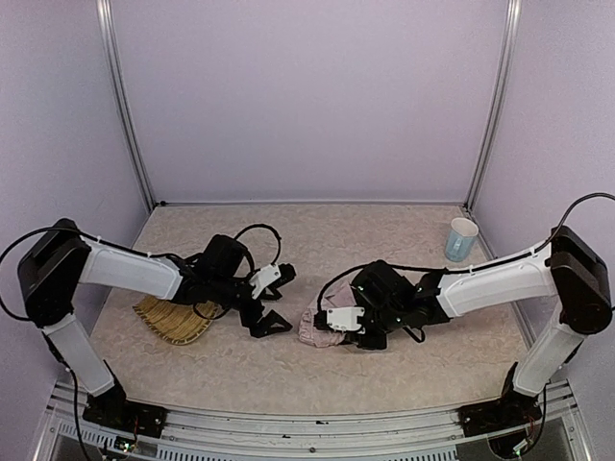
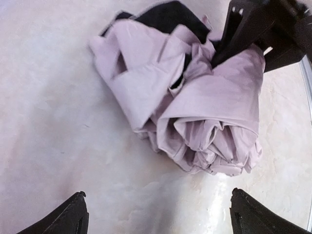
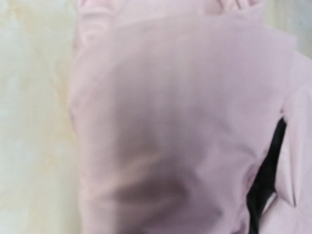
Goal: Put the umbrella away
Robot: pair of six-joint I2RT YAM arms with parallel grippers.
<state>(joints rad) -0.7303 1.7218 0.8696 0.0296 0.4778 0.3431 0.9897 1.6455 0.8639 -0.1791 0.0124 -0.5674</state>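
A pale pink folded umbrella (image 1: 315,328) with black lining lies on the speckled beige bench (image 1: 384,375), a little below the middle of the top view, between the two hands. The left hand (image 1: 274,312) sits just to the left of it, close but apart, released with its jaws spread wide. In the left wrist view its two black fingertips (image 2: 66,219) show only in the lower corners, with bare bench between them and the bundle higher up in the frame. The right hand (image 1: 344,322) comes in from the right and is clenched on the umbrella. In the left wrist view its black fingers dig into a fold at the upper right of the fabric. The right wrist view is filled with pink cloth seen very close, with a dark strip of lining at the lower right. The canopy is crumpled into a loose lump: broad flat folds at the upper left, tighter rolled pleats at the lower right, and black lining showing along the top edge and in small gaps. A woven straw tray (image 1: 171,322) lies at the left under the left arm, and a pale blue cup (image 1: 461,238) stands at the upper right.
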